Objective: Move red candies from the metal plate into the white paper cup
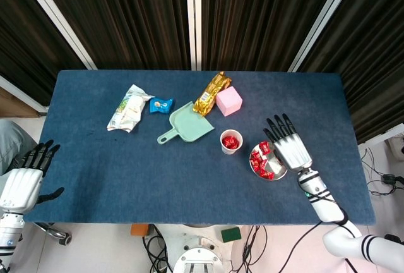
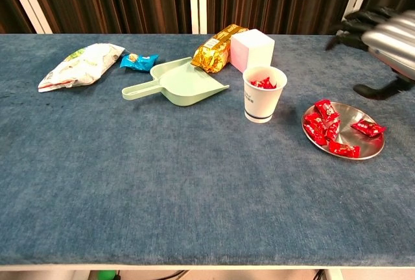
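1. Several red candies (image 2: 326, 123) still lie on the metal plate (image 2: 371, 150), bunched toward its 9 o'clock side, with one apart near 2 o'clock; a few already sit in the white paper cup (image 2: 263, 95), which stands upright just beside the plate at 9 o'clock.
2. My right hand (image 1: 291, 147) hangs at the plate's 3 o'clock edge, fingers spread wide and holding nothing; my left hand (image 1: 24, 179) idles off the table's corner, also spread and empty.
3. My worry is the clump: the wrappers overlap, so a pinch could lift two and drop one on the cloth.
4. The plate looks light and shallow; a hard press on its rim could tip or skid it.
5. The cup looks easy to topple if my fingers brush it on the carry, spilling what is in.
6. The green dustpan (image 2: 175, 84) and pink box (image 2: 252, 48) sit beyond the cup, out of my path.
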`<state>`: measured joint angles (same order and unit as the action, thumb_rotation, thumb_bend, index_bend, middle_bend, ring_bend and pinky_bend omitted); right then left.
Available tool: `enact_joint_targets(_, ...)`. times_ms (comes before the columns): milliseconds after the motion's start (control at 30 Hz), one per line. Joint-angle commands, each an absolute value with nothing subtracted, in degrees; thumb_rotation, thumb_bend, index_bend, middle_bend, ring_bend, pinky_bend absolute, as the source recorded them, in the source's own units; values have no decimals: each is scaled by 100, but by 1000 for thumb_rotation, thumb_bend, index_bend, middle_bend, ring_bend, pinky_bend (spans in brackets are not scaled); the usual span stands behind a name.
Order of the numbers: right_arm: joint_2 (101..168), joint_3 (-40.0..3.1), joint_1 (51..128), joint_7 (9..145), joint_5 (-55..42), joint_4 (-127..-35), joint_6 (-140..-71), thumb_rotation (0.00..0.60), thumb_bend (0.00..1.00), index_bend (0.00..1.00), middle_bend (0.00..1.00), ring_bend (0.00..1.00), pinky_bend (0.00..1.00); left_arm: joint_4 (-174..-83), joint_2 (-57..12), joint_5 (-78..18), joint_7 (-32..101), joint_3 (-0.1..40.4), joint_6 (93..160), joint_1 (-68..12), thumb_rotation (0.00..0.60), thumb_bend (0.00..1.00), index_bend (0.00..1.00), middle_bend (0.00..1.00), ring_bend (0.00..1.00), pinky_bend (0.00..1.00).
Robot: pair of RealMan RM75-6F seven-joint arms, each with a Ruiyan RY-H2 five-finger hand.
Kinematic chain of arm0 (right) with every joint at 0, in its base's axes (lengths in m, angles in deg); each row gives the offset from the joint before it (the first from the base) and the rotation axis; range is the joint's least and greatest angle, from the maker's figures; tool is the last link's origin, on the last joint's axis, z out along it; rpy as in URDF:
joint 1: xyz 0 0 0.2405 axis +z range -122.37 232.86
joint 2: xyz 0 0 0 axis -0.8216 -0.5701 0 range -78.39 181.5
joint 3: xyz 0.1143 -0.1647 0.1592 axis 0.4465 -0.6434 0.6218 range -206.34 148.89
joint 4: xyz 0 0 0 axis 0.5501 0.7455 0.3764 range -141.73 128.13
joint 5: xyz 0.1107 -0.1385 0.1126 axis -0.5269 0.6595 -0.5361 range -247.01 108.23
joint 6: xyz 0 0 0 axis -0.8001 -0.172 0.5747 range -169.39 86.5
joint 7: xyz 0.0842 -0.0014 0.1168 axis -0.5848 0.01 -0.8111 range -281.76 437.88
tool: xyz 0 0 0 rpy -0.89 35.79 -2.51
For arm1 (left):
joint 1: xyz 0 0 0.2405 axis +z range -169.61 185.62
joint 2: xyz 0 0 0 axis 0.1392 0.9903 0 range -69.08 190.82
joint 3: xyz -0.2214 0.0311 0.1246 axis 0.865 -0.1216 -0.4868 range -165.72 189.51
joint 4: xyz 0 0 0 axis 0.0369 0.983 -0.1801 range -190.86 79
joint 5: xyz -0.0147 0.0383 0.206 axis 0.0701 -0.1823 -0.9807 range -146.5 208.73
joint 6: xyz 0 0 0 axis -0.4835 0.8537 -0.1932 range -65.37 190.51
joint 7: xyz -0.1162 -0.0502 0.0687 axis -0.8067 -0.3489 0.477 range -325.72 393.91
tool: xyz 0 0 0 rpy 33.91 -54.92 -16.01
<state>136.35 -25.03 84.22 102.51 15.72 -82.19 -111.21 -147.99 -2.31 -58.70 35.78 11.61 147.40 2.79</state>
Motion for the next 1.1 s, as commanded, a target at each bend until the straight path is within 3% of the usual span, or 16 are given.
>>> enact_joint_targets(33, 13635, -2603, 8341, 10163, 1507, -8058, -11012, 600, 336, 258, 68, 0, 0, -14809, -237, -5864, 3597, 1162, 14732, 276, 600, 94, 72, 31, 1, 146)
enact_joint_targets(667, 14188, -2923, 8376, 9935, 1839, -7480, -10697, 600, 337, 348, 73, 0, 0, -14785, -215, -5843, 3526, 1172, 14743, 280, 600, 95, 72, 31, 1, 146)
enact_joint_targets(933, 14342, -2945, 8397, 9880, 1945, -7332, -10687, 600, 363, 449, 82, 0, 0, -14779, -216, -5860, 3515, 1168, 14772, 292, 600, 95, 72, 31, 1, 146)
enact_joint_targets(1100, 14394, -2914, 8385, 9895, 1977, -7269, -10756, 600, 419, 588, 95, 0, 0, -14782, -215, -5854, 3519, 1169, 14754, 285, 600, 95, 72, 31, 1, 146)
